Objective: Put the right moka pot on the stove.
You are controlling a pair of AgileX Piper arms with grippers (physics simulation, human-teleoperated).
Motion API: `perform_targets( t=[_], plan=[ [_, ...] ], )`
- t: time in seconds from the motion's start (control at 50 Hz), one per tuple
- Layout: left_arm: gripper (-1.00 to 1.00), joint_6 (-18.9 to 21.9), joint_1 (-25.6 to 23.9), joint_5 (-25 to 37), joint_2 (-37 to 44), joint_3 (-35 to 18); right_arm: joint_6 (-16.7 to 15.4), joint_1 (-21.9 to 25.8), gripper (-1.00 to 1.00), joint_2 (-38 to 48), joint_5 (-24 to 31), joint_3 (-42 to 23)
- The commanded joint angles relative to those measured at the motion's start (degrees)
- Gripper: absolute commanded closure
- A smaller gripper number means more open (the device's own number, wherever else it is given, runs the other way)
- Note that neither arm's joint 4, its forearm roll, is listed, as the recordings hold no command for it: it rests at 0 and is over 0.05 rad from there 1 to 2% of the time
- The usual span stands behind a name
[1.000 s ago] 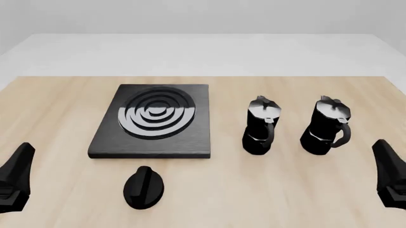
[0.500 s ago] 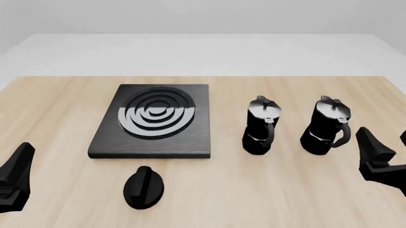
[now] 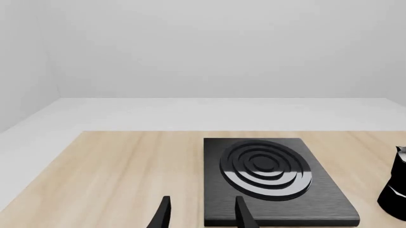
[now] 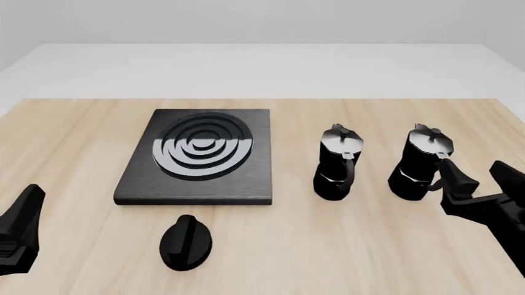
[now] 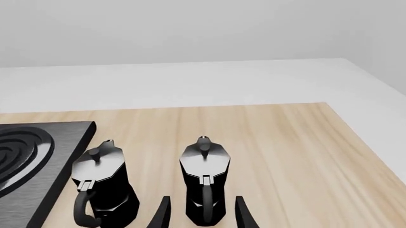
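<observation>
The right moka pot (image 4: pixel 425 163) stands upright on the wooden table, black with a greyish lid and its handle facing me. It also shows in the right wrist view (image 5: pixel 204 178), straight ahead between the fingers. My right gripper (image 4: pixel 476 171) is open and empty, just in front of and slightly right of this pot, not touching it. The stove (image 4: pixel 197 157) lies flat at centre left, and it shows in the left wrist view (image 3: pixel 273 180) too. My left gripper (image 4: pixel 24 212) is open and empty at the near left edge, its fingers (image 3: pixel 163 213) apart.
A second black moka pot (image 4: pixel 338 163) stands between the stove and the right pot, close to the right pot's left side (image 5: pixel 101 185). A small black oval knob (image 4: pixel 186 241) lies in front of the stove.
My right gripper has moved forward and left, from the near right edge to just in front of the right moka pot. The left arm and all objects have stayed put.
</observation>
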Motion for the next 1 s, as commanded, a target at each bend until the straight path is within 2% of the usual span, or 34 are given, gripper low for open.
perform_targets(
  t=[0.02,0.48,0.82,1.0],
  plan=[
    [-1.0,0.0,0.0,0.0,0.0,0.0,-0.22,0.09,-1.0,11.35,-9.22,-0.64],
    [-1.0,0.0,0.0,0.0,0.0,0.0,-0.21,-0.76,-1.0,24.04,-17.64,-3.42],
    [-1.0,0.0,0.0,0.0,0.0,0.0,0.33,-0.89,-1.0,32.45,-21.76,-6.05],
    [-1.0,0.0,0.0,0.0,0.0,0.0,0.63,-0.81,-1.0,34.55,-22.15,-7.04]
  ],
)
